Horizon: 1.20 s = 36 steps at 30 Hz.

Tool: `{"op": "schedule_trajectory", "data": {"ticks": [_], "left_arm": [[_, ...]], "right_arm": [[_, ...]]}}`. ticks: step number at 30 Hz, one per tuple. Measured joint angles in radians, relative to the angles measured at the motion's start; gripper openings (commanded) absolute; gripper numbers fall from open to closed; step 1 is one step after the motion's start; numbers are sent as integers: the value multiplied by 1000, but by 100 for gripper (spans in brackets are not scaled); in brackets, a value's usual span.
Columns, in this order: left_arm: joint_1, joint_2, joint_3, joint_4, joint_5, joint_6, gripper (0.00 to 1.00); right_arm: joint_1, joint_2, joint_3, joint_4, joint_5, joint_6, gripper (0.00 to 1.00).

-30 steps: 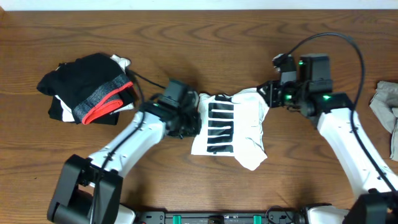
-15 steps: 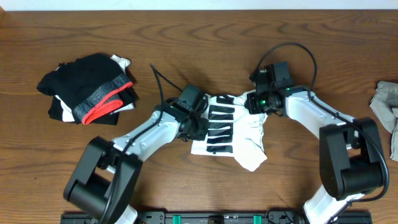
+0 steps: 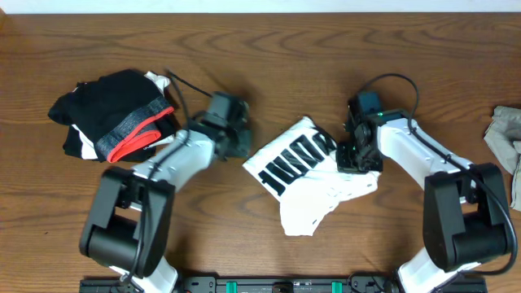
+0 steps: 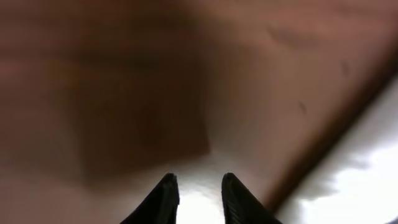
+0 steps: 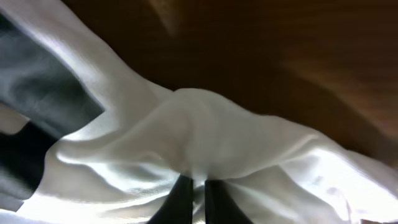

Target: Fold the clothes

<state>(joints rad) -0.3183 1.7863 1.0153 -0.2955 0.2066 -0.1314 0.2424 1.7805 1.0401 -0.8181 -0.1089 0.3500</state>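
The clothes are a white T-shirt [image 3: 313,191] with black block lettering [image 3: 291,159], lying bunched and skewed at the table's middle. My right gripper [image 3: 352,161] sits on the shirt's right side. In the right wrist view its narrow jaws [image 5: 193,182] pinch a raised fold of the white cloth [image 5: 205,118]. My left gripper [image 3: 242,145] is just left of the shirt's upper left corner, apart from it. In the blurred left wrist view the left gripper [image 4: 198,180] shows a small gap with nothing held, over bare wood, and a white blur of the shirt [image 4: 364,177] lies at the lower right.
A heap of black garments with a grey-and-red band [image 3: 114,122] lies at the far left, close behind my left arm. A small grey-beige cloth [image 3: 506,142] hangs at the right edge. The wooden table [image 3: 260,49] ends at a pale strip along the top.
The left gripper let go of the shirt and drew back to the left. The right gripper came down and closed on a fold. The shirt turned and slid toward the front right.
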Motion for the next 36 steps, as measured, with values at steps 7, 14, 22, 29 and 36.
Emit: {"op": "schedule_trajectory", "data": {"ticks": [7,14,22,29,36], "left_arm": [[51,1,270,-266,0,47,42],[42,-39,358,-509,7,50,48],[40,-42,359,-665,15,1,48],[40,-42,359,-708,16,-3,49],[40,-42,359,-718,16,-4,57]], "right_arm": [[36,-214,-14,232,-15,-23,33],[37,-271,-7,362,-116,-127,19],[46,-10,-7,457,-297,-242,9],[77,137,-7,566,-334,-275,1],[62,143,13,639,-117,-132,1]]}}
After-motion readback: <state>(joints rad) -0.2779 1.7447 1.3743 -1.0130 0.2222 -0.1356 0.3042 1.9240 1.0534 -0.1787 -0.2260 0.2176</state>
